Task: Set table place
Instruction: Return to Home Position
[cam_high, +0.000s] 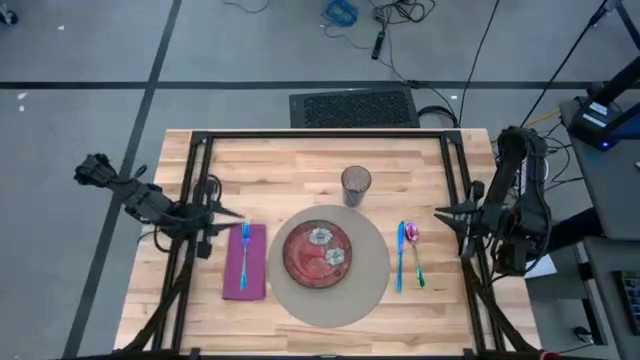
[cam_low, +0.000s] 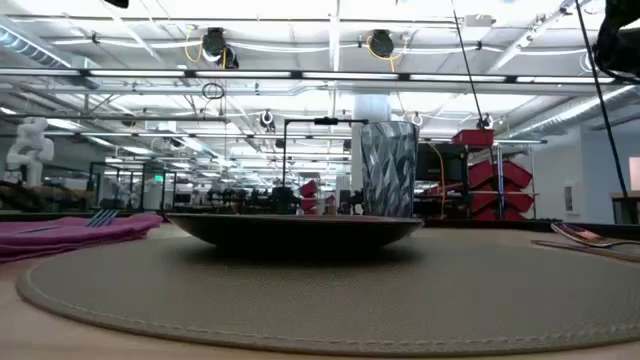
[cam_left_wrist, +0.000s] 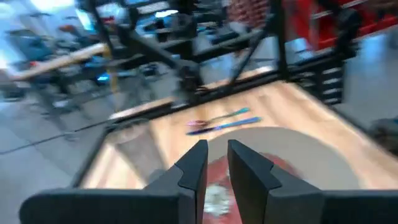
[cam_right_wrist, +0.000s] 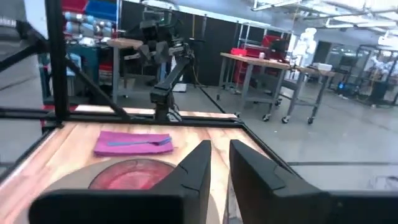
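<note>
On the table (cam_high: 260, 165) lies a round beige mat (cam_high: 372, 285) with a red patterned plate (cam_high: 317, 252) on its middle. A dark glass (cam_high: 356, 184) stands upright at the mat's far edge. Left of the mat a purple napkin (cam_high: 245, 272) lies flat with a blue fork (cam_high: 244, 248) on top. Right of the plate lie a blue knife (cam_high: 400, 255) and a pink spoon (cam_high: 413, 245). My left gripper (cam_high: 237, 214) hovers shut just beyond the napkin's far end. My right gripper (cam_high: 438, 212) hovers shut right of the spoon, holding nothing.
A black rail frame (cam_high: 320, 133) runs around the table, and both arms reach in over its side rails. Bare wood shows along the far edge (cam_high: 290, 160) and the near corners. A black floor mat (cam_high: 353, 107) lies beyond the far edge.
</note>
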